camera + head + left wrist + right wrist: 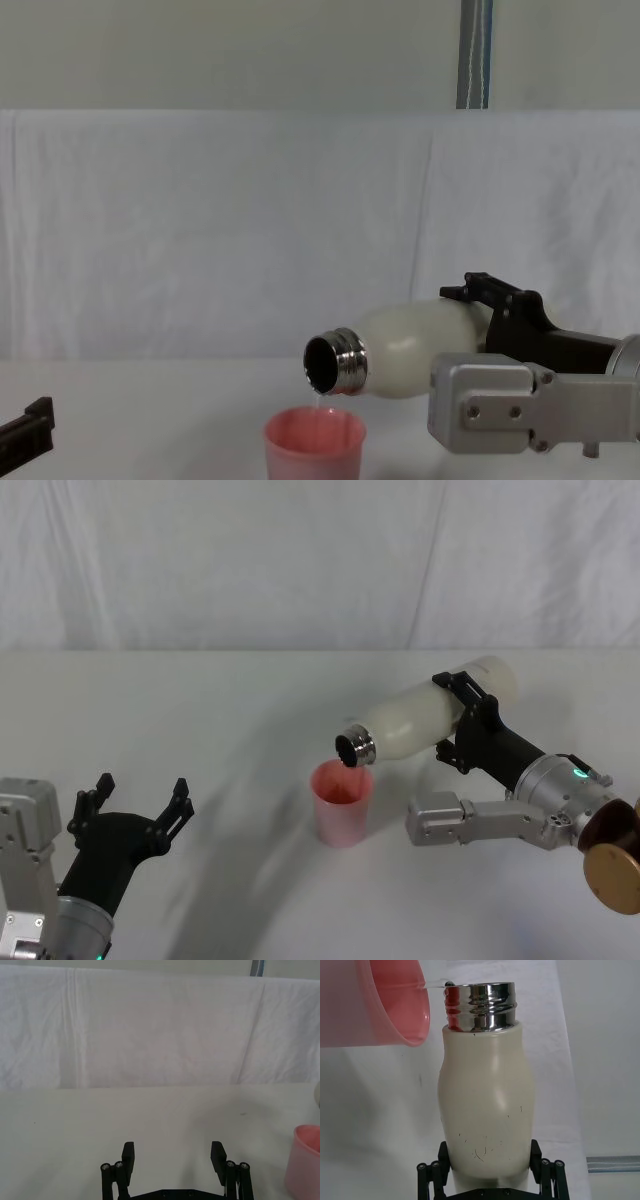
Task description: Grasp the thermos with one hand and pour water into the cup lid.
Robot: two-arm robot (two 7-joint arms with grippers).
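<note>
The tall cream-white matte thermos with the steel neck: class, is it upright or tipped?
Tipped. The cream-white matte thermos, held by the right gripper, lies nearly level, mouth above the small salmon-pink plastic cup lid.

Black claws (pixel 135 805) — silver arms, green lights

Staged robot test bench in a lab or studio. A plain white surface (pixel 200 710) meets a creased white cloth backdrop (pixel 230 230) hung behind it; above the cloth runs a bare pale wall (pixel 230 50) with a vertical metal pole (pixel 475 55).
</note>
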